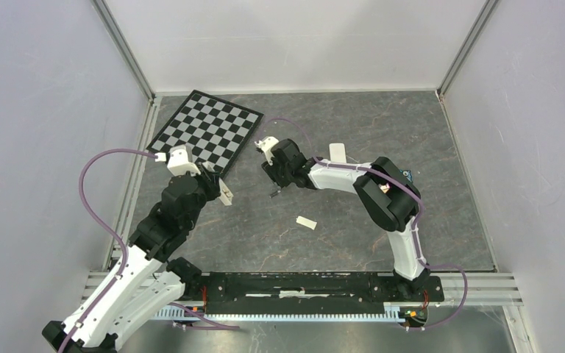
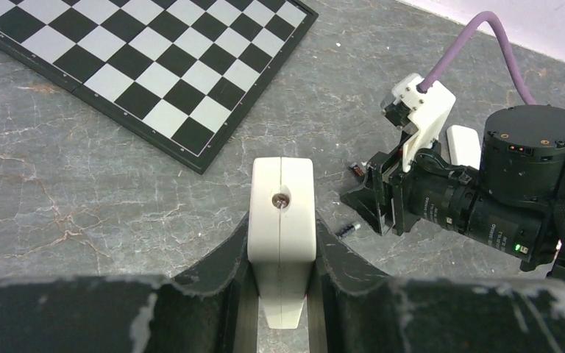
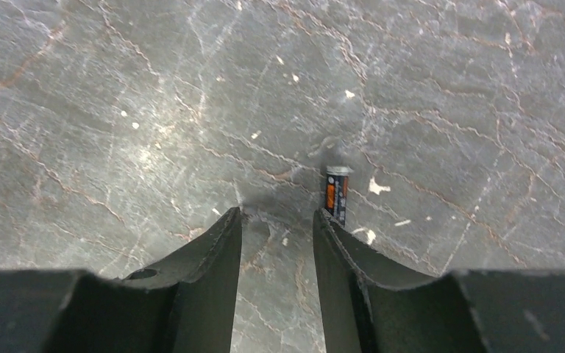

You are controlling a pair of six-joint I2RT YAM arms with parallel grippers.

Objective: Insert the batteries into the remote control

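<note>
My left gripper [image 2: 281,246] is shut on the white remote control [image 2: 281,209], which it holds edge-on above the table; the same remote [image 1: 225,193] shows in the top view. My right gripper [image 3: 277,217] hovers low over the table, open, with nothing between its fingers. One dark and orange battery [image 3: 335,193] lies just past the tip of its right finger, outside the gap. From the left wrist view the right gripper [image 2: 377,200] stands over a battery [image 2: 348,229], and another battery [image 2: 354,169] lies behind it.
A chessboard [image 1: 206,131] lies at the back left. A small white flat piece [image 1: 307,222] rests on the table nearer the arms' bases. Another white object [image 1: 338,152] sits behind the right arm. Grey walls enclose the table on three sides.
</note>
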